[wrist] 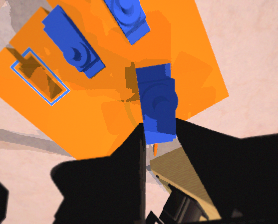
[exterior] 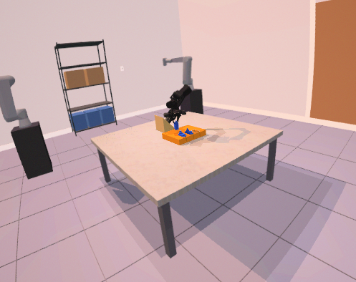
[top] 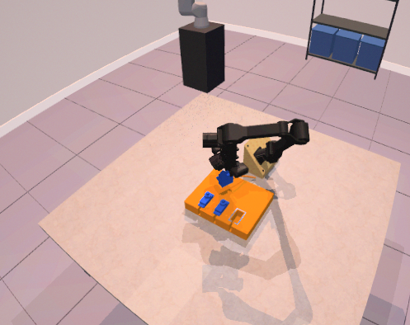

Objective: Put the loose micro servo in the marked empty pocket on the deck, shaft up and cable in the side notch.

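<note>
Pale and lightly speckled, the table top (top: 330,224) carries the orange deck (top: 252,208), and from the exterior view we can make out little on it beyond small blue specks. In the wrist view our gripper (wrist: 161,145) is a pair of black shapes that fill the lower frame and cut off the near end of the loose micro servo (wrist: 157,105); only a short orange stub of its cable (wrist: 156,148) shows between them. We can read no brand, label or writing anywhere. The claw is clamped on the servo's blue body, one finger (wrist: 137,165) on its left and the other on its right, round output boss facing the camera. The servo hangs over the deck's far part, well apart from the marked empty pocket (wrist: 39,76), which lies at the left. Two seated servos (wrist: 74,42) sit beyond it.
</note>
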`<state>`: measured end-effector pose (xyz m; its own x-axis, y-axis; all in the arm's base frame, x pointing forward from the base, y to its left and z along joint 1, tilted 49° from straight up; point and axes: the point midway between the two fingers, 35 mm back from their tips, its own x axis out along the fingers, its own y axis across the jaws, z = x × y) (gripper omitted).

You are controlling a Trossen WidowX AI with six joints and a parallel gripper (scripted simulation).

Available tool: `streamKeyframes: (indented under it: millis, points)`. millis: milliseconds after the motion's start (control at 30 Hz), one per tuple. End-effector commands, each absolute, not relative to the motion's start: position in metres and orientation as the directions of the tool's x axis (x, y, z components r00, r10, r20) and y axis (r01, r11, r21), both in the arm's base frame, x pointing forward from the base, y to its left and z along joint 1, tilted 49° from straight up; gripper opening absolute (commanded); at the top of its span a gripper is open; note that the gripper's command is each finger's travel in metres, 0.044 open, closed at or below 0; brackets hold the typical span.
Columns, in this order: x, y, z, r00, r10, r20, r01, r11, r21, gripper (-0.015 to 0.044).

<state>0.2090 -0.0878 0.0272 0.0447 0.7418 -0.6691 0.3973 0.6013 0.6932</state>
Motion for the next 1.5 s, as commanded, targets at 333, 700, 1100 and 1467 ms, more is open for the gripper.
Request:
streamKeyframes:
  millis: [333,700,1100,1467]
  points:
    - [0.235,-0.089,0.032,0.054,0.740,-0.670,0.398,0.599,0.694,0.0000]
    - [0.233,-0.052,0.072,0.054,0.742,-0.668,0.399,0.598,0.695,0.0000]
    - [0.230,-0.013,0.114,0.053,0.744,-0.666,0.400,0.596,0.697,0.0000]
    - [0.230,-0.013,0.115,0.053,0.744,-0.666,0.563,0.529,0.635,0.0000]
